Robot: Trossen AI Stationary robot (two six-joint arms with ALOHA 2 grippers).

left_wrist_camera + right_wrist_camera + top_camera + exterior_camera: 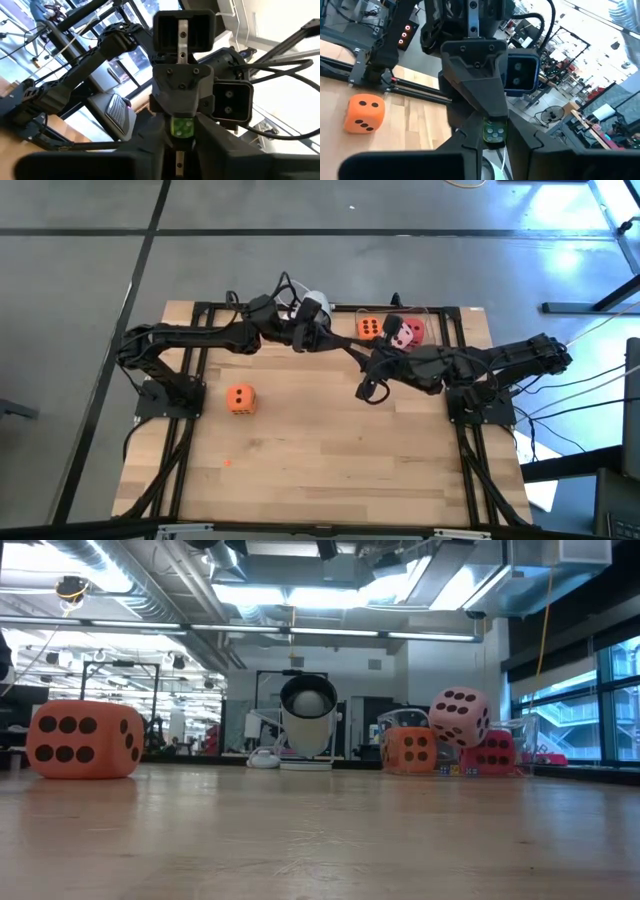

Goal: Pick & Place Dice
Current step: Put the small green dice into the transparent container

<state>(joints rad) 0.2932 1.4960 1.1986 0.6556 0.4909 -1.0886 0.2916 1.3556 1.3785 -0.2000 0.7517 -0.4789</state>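
Observation:
One orange die sits alone on the table's left half. At the far edge another orange die and a red die stand side by side. A pink die rests tilted on top of them. My left gripper and right gripper hang near the table's far middle, pointing at each other at close range. Both are nearly shut, with a small green die between their fingertips. The green die shows where each pair of fingertips meets.
A white round camera with a dark ring stands at the far edge, beside my left arm. Black frame rails run along the table's left and right sides. The near half of the wooden table is bare wood.

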